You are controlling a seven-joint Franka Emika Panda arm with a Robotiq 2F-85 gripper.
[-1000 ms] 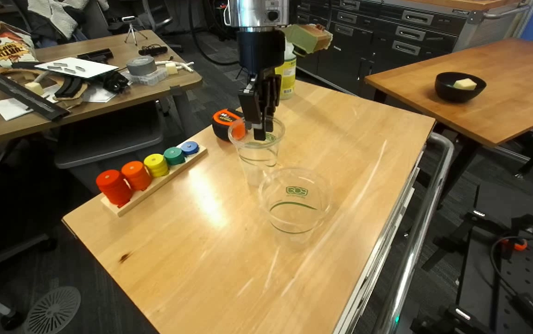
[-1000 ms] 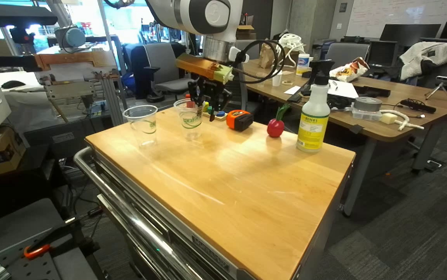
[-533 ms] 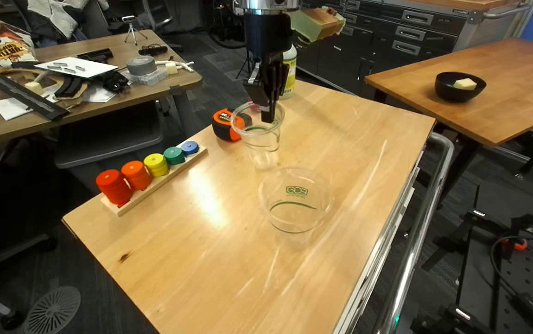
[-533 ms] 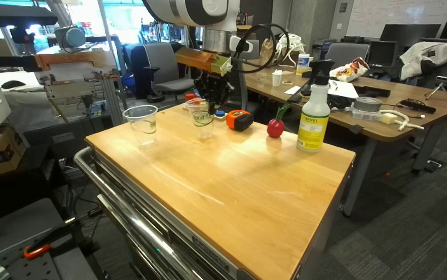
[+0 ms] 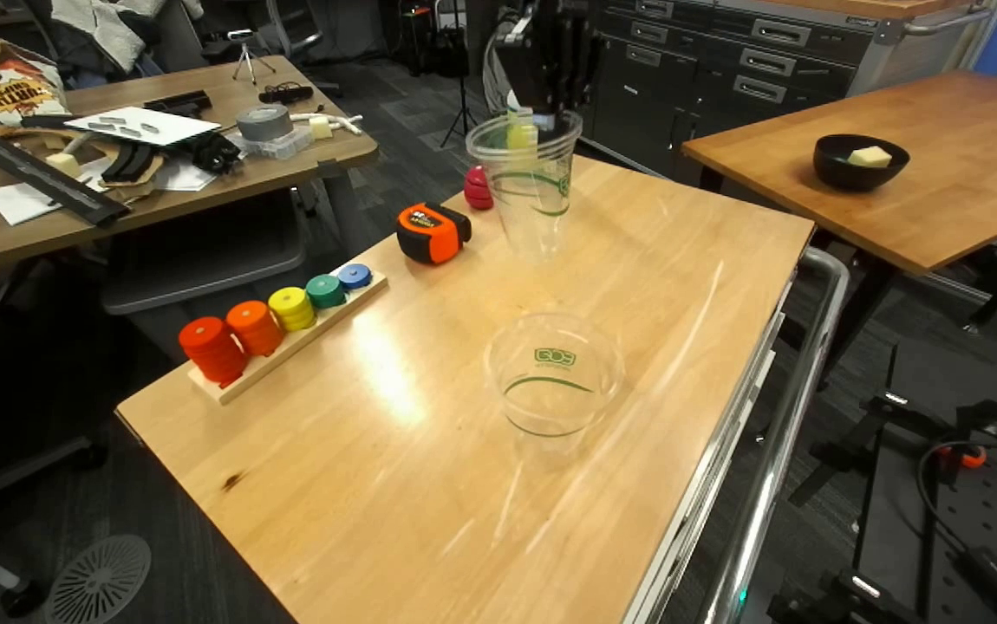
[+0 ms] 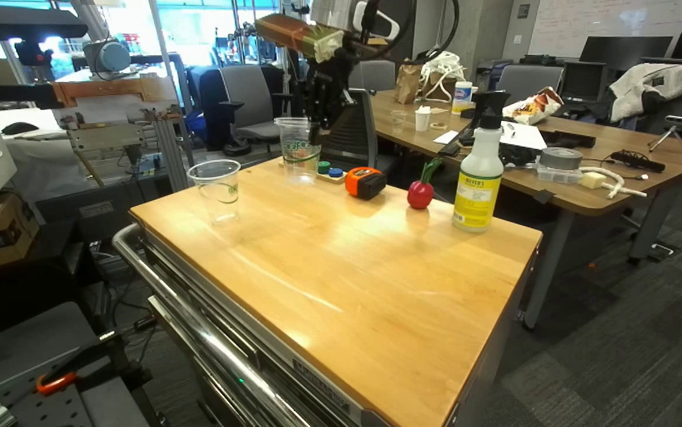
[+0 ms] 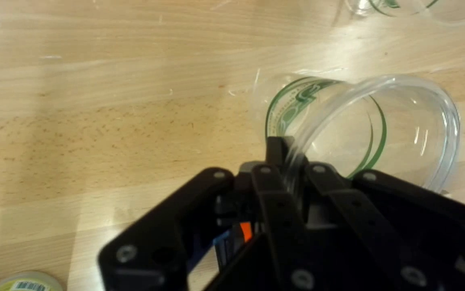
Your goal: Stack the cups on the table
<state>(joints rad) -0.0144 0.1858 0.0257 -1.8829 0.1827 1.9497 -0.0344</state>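
A clear cup with green print is held in the air above the light-wood table. My gripper is shut on its rim; this shows in the wrist view too, with the fingers pinching the wall of the cup. The held cup is tilted in the wrist view. Its rim looks doubled, so it may be nested cups; I cannot tell. Another clear cup stands upright on the table, apart from the gripper. It also shows in an exterior view and at the wrist view's top edge.
On the table are a stacking toy with coloured discs, an orange-black tape measure, a red radish-like object and a yellow-labelled spray bottle. A metal rail runs along one table edge. A cluttered desk stands beyond.
My gripper has risen with the held cup, lifting it higher off the table and farther from the standing cup. The standing cup and the other table objects have not moved.
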